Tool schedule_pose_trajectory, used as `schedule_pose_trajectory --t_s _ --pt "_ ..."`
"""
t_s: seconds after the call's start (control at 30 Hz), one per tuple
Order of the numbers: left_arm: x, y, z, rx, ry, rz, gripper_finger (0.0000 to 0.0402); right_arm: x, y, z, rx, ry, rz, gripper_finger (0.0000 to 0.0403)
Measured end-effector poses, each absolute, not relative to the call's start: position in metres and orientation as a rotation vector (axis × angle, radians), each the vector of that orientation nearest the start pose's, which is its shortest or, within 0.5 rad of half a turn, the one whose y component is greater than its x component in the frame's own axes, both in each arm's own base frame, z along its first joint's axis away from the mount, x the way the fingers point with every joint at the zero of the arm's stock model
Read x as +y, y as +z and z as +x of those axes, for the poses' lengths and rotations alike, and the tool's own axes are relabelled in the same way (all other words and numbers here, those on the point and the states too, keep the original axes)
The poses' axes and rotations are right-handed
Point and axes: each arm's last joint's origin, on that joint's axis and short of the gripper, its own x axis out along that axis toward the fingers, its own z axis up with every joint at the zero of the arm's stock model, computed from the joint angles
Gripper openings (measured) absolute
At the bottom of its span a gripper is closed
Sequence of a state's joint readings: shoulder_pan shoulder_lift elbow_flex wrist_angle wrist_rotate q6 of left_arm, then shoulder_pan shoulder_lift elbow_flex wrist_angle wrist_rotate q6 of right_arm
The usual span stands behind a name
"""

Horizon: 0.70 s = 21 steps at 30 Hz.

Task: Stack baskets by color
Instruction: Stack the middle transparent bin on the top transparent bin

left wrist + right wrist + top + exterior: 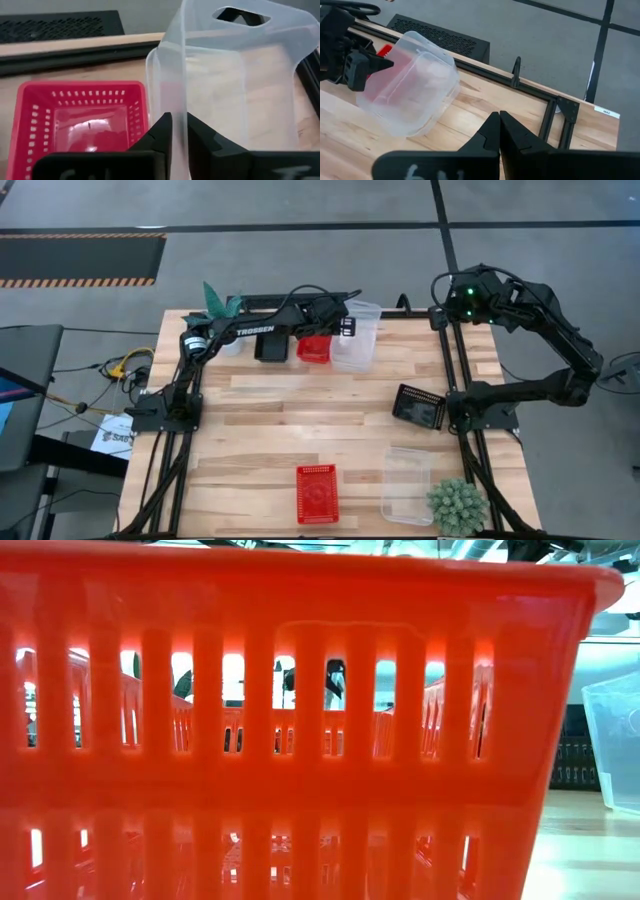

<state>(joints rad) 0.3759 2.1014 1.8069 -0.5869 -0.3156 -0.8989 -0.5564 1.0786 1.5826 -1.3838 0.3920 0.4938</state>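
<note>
1. Left end effector (179,131) is up at the far edge of the bench (300,415), fingers pinched on the wall of a clear basket (357,333), which the right wrist view shows tipped up off the wood.
2. Just beside that, a red basket (314,348) sits open side up, and next to it a black basket (271,347). I judge these to be the sorting row, but how many baskets are nested in each I cannot tell.
3. Right end effector (499,131) waits high at the far right corner, fingers pressed together, holding nothing.
4. Left to do: a second black basket (418,406) lies alone, tilted, near the right arm's base.
5. Also loose at the near edge: another red basket (316,493) and another clear basket (406,484), well apart from the far row.
6. My read: stacking is under way, not finished; at least three loose baskets must yet join their colours.
</note>
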Motion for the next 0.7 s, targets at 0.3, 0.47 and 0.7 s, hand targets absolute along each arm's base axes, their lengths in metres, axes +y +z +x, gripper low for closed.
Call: schedule_pose_trajectory --t_s 0.3,0.47,0.7 --pt "0.179 0.243 0.429 0.556 1.008 -0.864 0.0048 -0.084 0.434 0.114 0.676 -1.091 0.496 0.0017" --pt "0.18 0.243 0.429 0.567 0.979 -0.876 0.0051 -0.084 0.434 0.114 0.676 -1.091 0.496 0.0017" --pt "0.184 0.27 0.432 0.561 0.892 -0.878 0.0096 -0.089 0.43 0.123 0.716 -1.087 0.481 0.0017"
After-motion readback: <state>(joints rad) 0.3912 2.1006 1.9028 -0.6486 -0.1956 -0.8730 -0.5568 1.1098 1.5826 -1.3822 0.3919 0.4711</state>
